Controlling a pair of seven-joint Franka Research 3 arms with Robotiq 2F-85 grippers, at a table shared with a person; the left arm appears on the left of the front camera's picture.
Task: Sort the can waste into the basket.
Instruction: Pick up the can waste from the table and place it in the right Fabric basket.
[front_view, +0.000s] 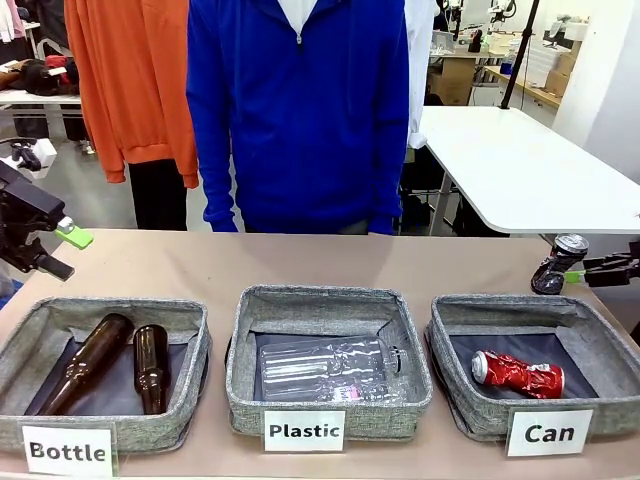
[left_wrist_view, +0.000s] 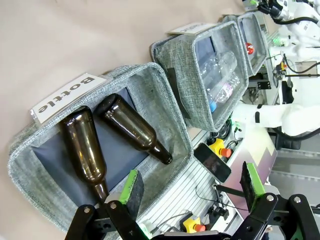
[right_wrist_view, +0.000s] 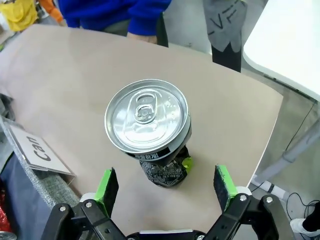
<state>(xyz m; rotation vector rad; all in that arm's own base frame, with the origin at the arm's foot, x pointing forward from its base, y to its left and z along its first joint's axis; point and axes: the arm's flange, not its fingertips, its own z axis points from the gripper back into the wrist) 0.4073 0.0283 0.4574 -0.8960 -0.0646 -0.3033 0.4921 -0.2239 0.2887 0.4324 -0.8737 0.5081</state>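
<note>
The dark grey-black can (right_wrist_view: 147, 120) with a silver top stands crumpled on the bare table, leaning towards the right wrist camera. My right gripper (right_wrist_view: 166, 182) is open, one green pad on either side of the can's base, neither touching it. In the front view this can (front_view: 558, 262) is at the table's far right, behind the basket (front_view: 470, 410) labelled "Can", with my right gripper (front_view: 582, 271) beside it. The red can (front_view: 517, 373) lies inside that basket. At the left edge my left gripper (front_view: 63, 250) hovers open and empty, above and outside the "Bottle" bin (left_wrist_view: 165, 80).
The left bin (front_view: 195, 320) holds two brown glass bottles (front_view: 150, 365). The middle "Plastic" bin (front_view: 330, 300) holds clear plastic bottles (front_view: 325, 370). A person in a blue top (front_view: 300, 120) stands at the far side. The tabletop (front_view: 300, 260) behind the bins is bare except for the dark can.
</note>
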